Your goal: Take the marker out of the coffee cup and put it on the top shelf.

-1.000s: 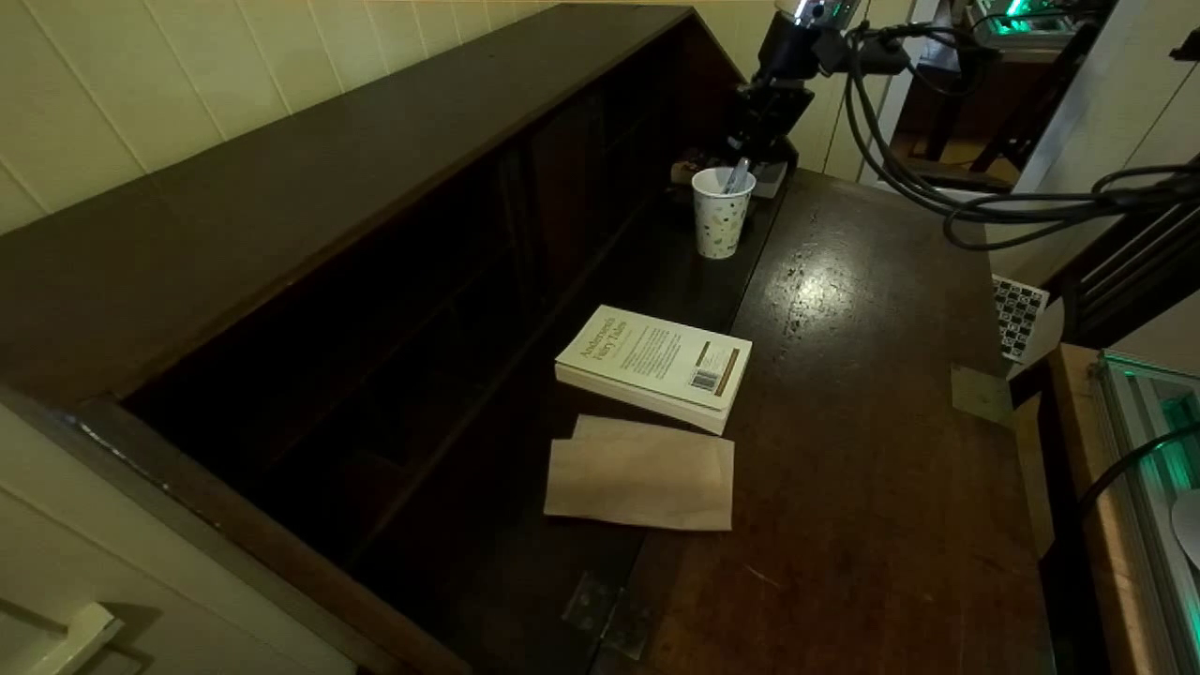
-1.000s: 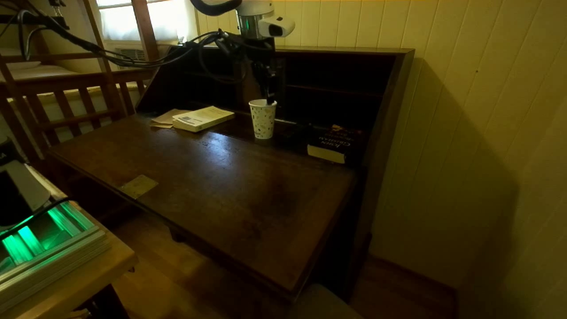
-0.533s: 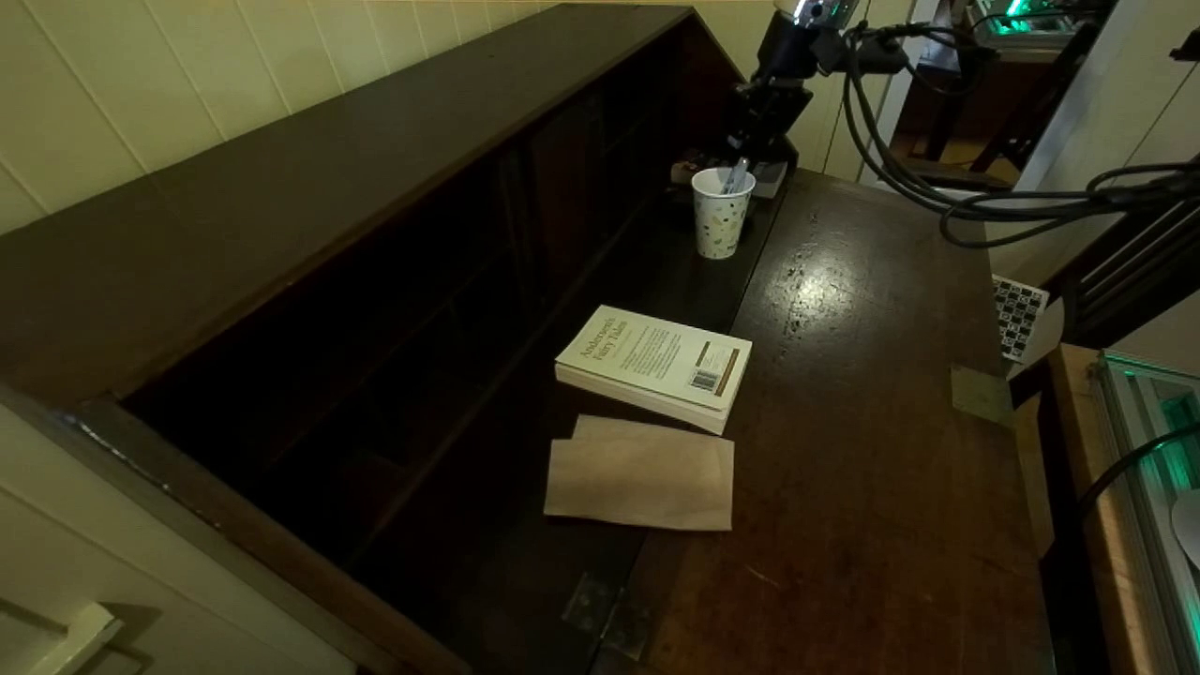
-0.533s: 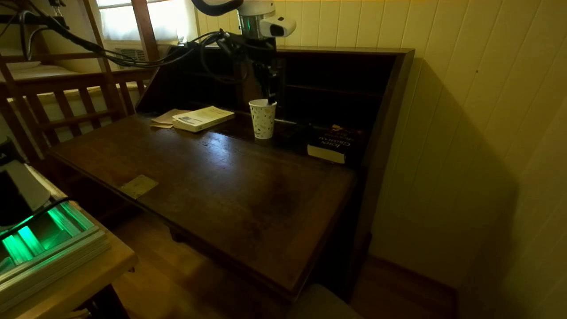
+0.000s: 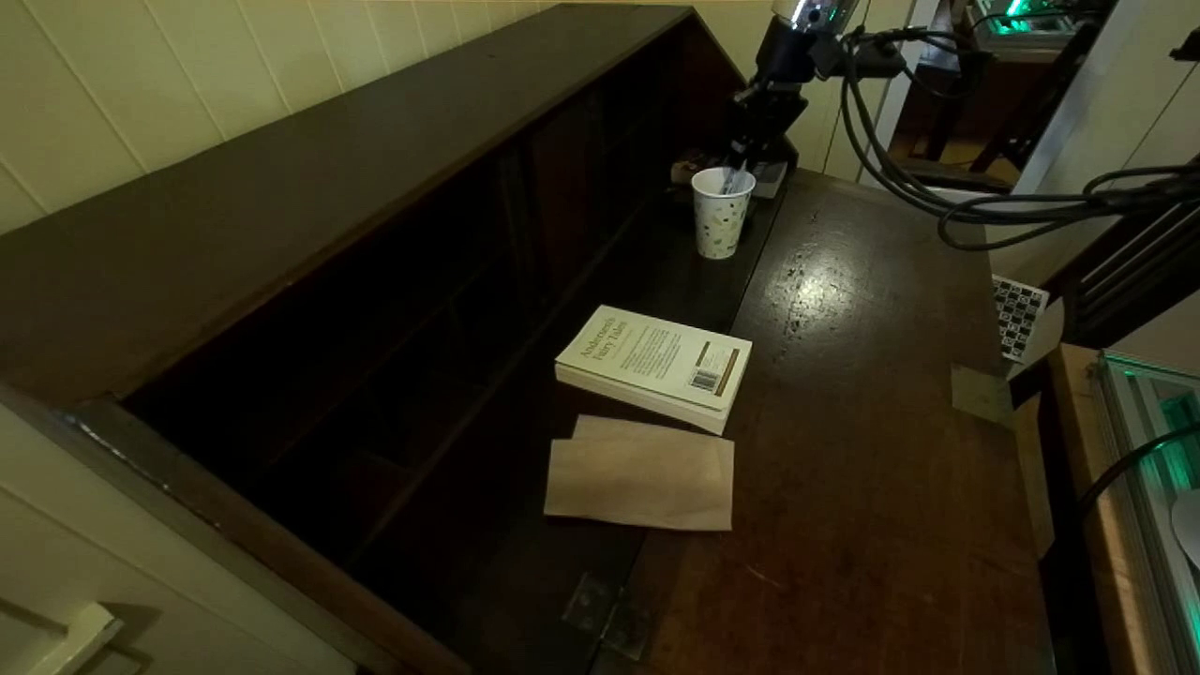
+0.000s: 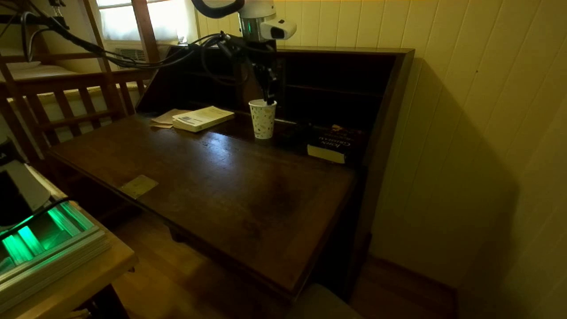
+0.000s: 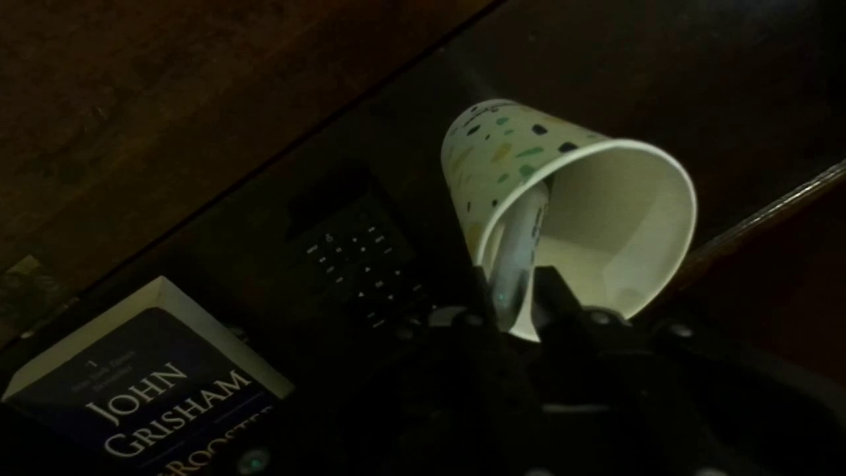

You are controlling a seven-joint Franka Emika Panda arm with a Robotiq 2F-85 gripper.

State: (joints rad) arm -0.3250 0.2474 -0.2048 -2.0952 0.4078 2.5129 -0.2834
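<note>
The coffee cup (image 5: 720,223), white with coloured specks, stands upright on the dark desk; it also shows in an exterior view (image 6: 263,123) and in the wrist view (image 7: 502,155). The marker (image 7: 519,244), pale grey with dark lettering, leans inside the cup against its wall, its upper end near the rim. My gripper (image 7: 513,281) is partly open at the cup's mouth, fingers on either side of the marker. A narrow gap shows between the marker and one finger. The marker's lower end is hidden in the cup. The top shelf (image 5: 394,131) is the long upper board.
A dark John Grisham book (image 7: 165,396) and a black remote (image 7: 360,264) lie beside the cup. A white book (image 5: 656,366) and brown paper (image 5: 647,483) lie farther along the desk. Dark compartments (image 6: 341,75) stand behind the cup. Loose cables (image 5: 900,150) hang from the arm.
My gripper has closed further, and its fingers now overlap the marker's upper end. The cup, books and paper have not moved.
</note>
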